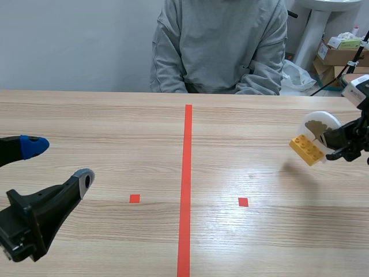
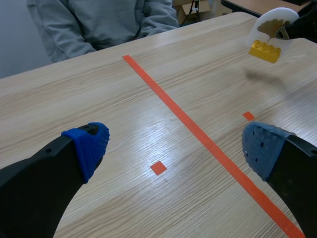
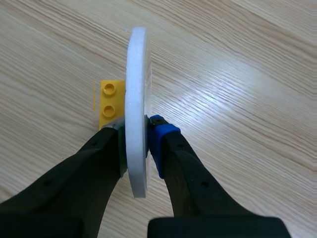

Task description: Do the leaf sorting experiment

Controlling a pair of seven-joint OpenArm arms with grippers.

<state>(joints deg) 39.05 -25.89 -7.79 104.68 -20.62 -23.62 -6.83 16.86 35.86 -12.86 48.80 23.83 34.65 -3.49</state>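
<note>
My right gripper [image 1: 330,140] is shut on a white round disc [image 1: 320,124] that carries a leaf picture and has a yellow toy brick [image 1: 307,150] fixed to its lower edge. It hangs above the table at the right. In the right wrist view the disc [image 3: 135,99] stands edge-on between the fingers, with the yellow brick [image 3: 108,101] beside it. The left wrist view shows the disc [image 2: 271,25] and brick [image 2: 265,51] far ahead. My left gripper [image 1: 57,164] stands open and holds nothing, at the left; its blue pads [image 2: 91,144] are wide apart.
A red tape line [image 1: 185,184] runs down the table's middle, with a small red square [image 1: 134,198] on one side and another [image 1: 243,202] on the other. A person in a grey sweatshirt [image 1: 219,46] sits across the table. Cardboard boxes [image 1: 340,55] stand behind at the right.
</note>
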